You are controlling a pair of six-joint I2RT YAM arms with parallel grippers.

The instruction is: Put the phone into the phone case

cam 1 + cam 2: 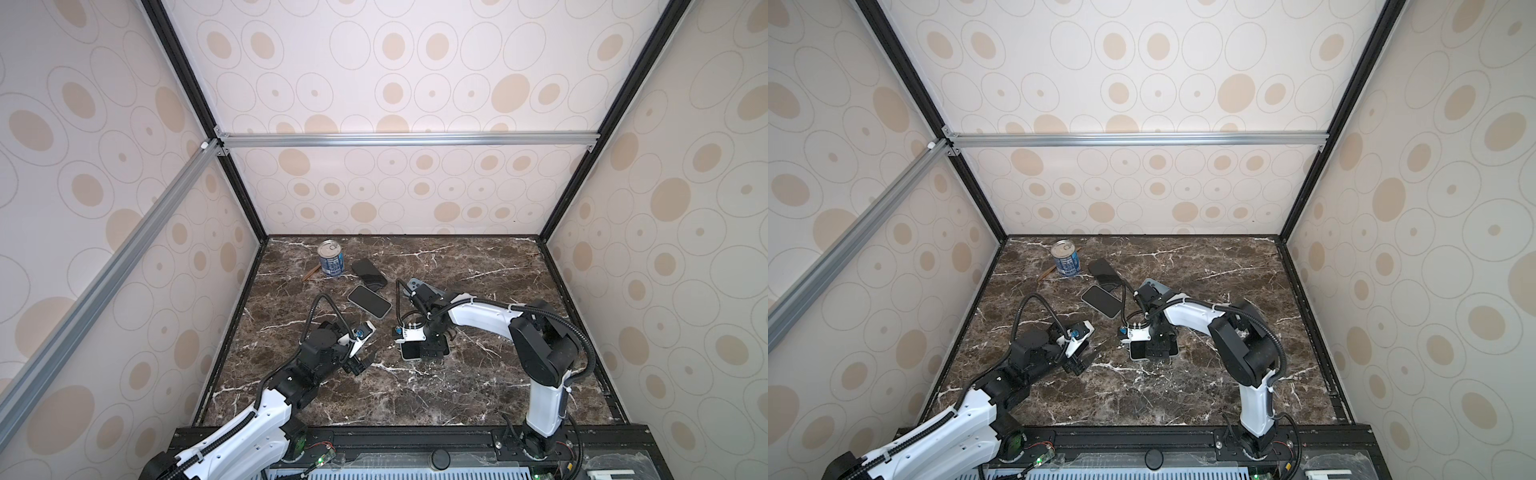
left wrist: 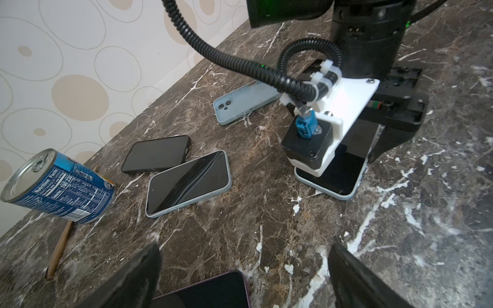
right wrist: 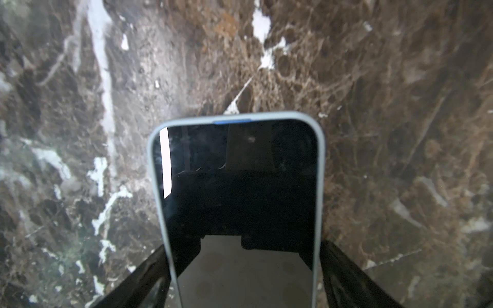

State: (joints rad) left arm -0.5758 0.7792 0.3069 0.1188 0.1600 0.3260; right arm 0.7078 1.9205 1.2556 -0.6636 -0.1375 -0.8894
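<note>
A phone (image 3: 240, 186) with a black screen sits in a light blue case rim, flat on the marble table (image 1: 478, 382) near the middle; it also shows in both top views (image 1: 409, 352) (image 1: 1138, 352). My right gripper (image 3: 242, 248) points down over it, its fingers (image 3: 336, 266) lying against both long edges. A light blue phone case (image 2: 245, 106) with its camera cut-out showing lies farther back (image 1: 415, 286). My left gripper (image 2: 244, 248) stands open to the left (image 1: 358, 366), above the corner of a purple-edged phone (image 2: 213, 290).
A black phone (image 1: 369, 274) lies right beside a light-blue-edged phone (image 1: 370, 300) behind the grippers. A blue can (image 1: 331, 258) and a wooden stick (image 2: 60, 245) sit at the back left. Walls enclose the table on three sides.
</note>
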